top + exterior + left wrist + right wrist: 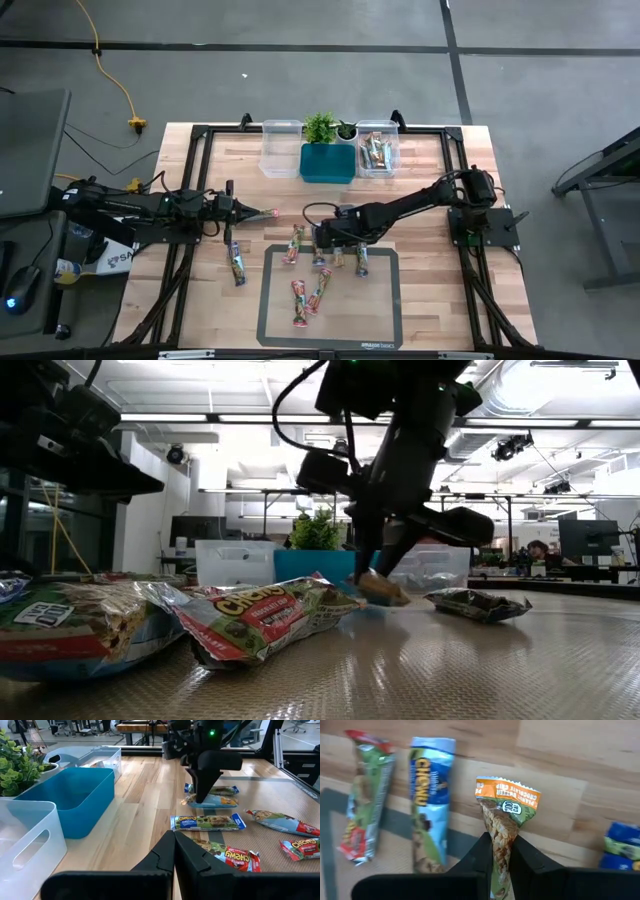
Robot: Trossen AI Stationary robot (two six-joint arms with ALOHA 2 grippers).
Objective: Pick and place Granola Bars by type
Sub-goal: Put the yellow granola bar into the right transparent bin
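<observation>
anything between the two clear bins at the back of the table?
Yes. In the high view a teal bin sits between the empty clear bin and the clear bin holding bars, with two small plants just behind it.

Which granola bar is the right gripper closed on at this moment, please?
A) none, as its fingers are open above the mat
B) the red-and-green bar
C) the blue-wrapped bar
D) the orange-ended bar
D: in the right wrist view the right gripper pinches the orange-ended bar between its two dark fingers, while the blue-wrapped bar and the red-and-green bar lie untouched beside it.
</observation>
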